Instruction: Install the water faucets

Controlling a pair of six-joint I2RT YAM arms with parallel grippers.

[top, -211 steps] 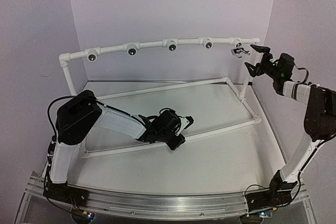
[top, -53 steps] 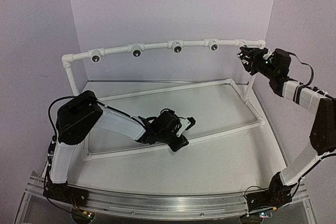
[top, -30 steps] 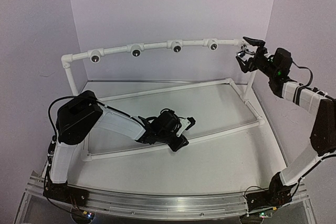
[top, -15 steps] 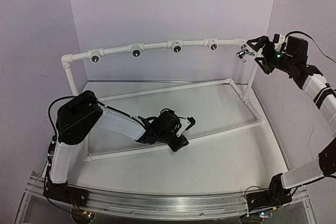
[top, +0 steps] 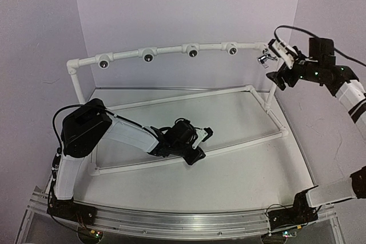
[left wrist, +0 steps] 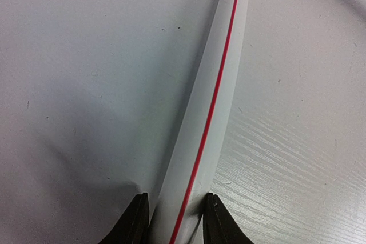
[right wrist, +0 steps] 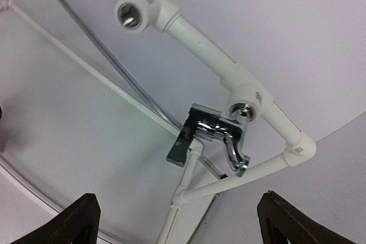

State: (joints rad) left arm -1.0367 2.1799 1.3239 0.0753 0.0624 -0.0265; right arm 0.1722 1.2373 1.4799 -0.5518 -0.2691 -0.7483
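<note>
Directly ahead of the right gripper (top: 279, 64), centred between its widely spread fingers and touching neither: one water faucet (right wrist: 214, 135), shiny silver, seated in the end fitting (right wrist: 246, 104) of the top rail (top: 171, 48). In the right wrist view its flat handle points down-left and its curved spout hooks down-right.

Further along the rail from that gripper: one empty fitting (right wrist: 131, 15) with a dark round hole. The overhead view shows four such fittings in a row.

Between the left gripper's (left wrist: 174, 224) fingers: one lower pipe (left wrist: 217, 95), white with a thin red line along it. The fingers are pinched against both of its sides, low over the table (top: 229, 175). This gripper is well apart from the faucet, at the near run of the frame.
</note>
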